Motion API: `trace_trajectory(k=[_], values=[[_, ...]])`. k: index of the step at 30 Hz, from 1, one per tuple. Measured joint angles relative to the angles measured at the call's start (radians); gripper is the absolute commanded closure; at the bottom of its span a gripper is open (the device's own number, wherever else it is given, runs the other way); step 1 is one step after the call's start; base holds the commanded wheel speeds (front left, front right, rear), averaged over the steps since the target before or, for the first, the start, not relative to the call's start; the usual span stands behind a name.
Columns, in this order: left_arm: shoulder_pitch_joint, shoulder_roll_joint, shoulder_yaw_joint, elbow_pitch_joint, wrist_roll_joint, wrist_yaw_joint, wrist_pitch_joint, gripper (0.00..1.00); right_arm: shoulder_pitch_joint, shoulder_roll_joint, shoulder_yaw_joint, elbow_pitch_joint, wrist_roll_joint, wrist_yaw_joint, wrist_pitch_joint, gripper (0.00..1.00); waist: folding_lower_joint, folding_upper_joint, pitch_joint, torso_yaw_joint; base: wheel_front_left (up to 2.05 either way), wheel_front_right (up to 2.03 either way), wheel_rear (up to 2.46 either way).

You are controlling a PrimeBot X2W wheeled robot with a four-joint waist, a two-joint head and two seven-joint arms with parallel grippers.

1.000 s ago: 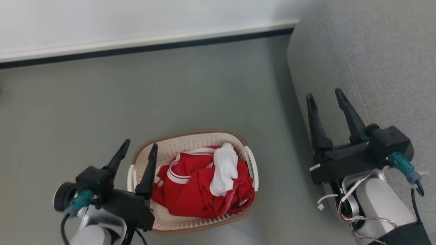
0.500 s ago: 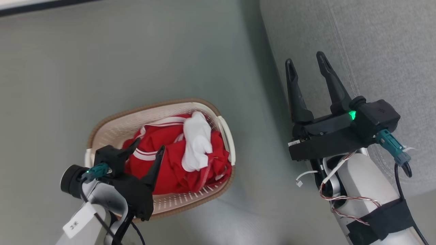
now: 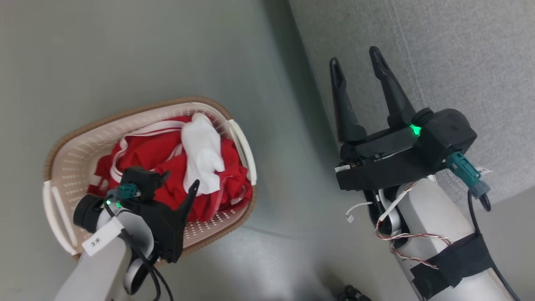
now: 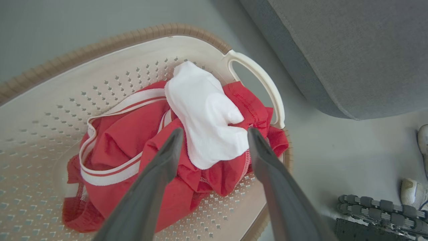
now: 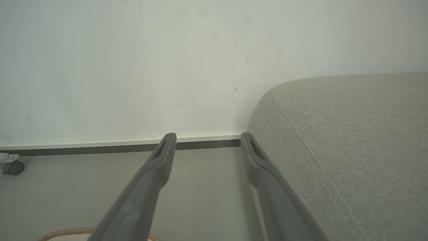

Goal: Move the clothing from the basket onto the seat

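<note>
Your left gripper [image 4: 215,131] hangs over the laundry basket [image 4: 100,67], with its two fingers spread wide and holding nothing. In the left wrist view the fingers frame the lower edge of the small white cloth piece [image 4: 207,110], which lies on top of the heap at the centre of the frame. I judge the spread is there so the fingers can drop on either side of a fold and take the white piece in one pinch, perhaps with some red fabric under it. I can't tell whether the tips touch the cloth; they look just above it.

All the clothing you can see is in the basket. The red garments with white stripes [image 4: 113,147] are bunched toward its right-hand wall, leaving the perforated floor bare at the left of the frame. The task therefore looks to be at its first pick.

Your right gripper [image 3: 354,56] stands in the upper right of the head view, fingers likewise apart and empty, pointing along the edge of the grey upholstered seat [image 3: 459,62]. It looks parked there to keep clear of the basket. The basket sits on the grey floor [image 3: 125,50] at the lower left, near the seat but apart from it.

The garments are tangled, so expect the white piece to drag red fabric up with it.
</note>
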Motion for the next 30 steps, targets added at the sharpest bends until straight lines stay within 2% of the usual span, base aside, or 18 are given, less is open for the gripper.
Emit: trace_trajectory(k=[16,23,30], values=[[-0.099,0.041,-0.006,0.107,-0.023,-0.011,0.061,0.00,-0.001,0.017,0.047,0.026,0.030,-0.005,-0.021,0.00,0.0000,-0.0001,0.107,-0.103,0.00,0.00,0.00],[-0.141,0.034,-0.026,0.175,-0.030,-0.017,0.091,0.00,-0.001,0.019,0.062,0.031,0.048,-0.007,-0.029,0.00,0.0000,-0.0001,0.141,-0.135,0.00,0.00,0.00],[-0.175,0.003,-0.024,0.258,-0.052,-0.017,0.119,0.00,-0.006,0.021,0.070,0.033,0.054,-0.010,-0.030,0.00,0.0000,-0.0001,0.162,-0.144,0.00,0.00,0.00]])
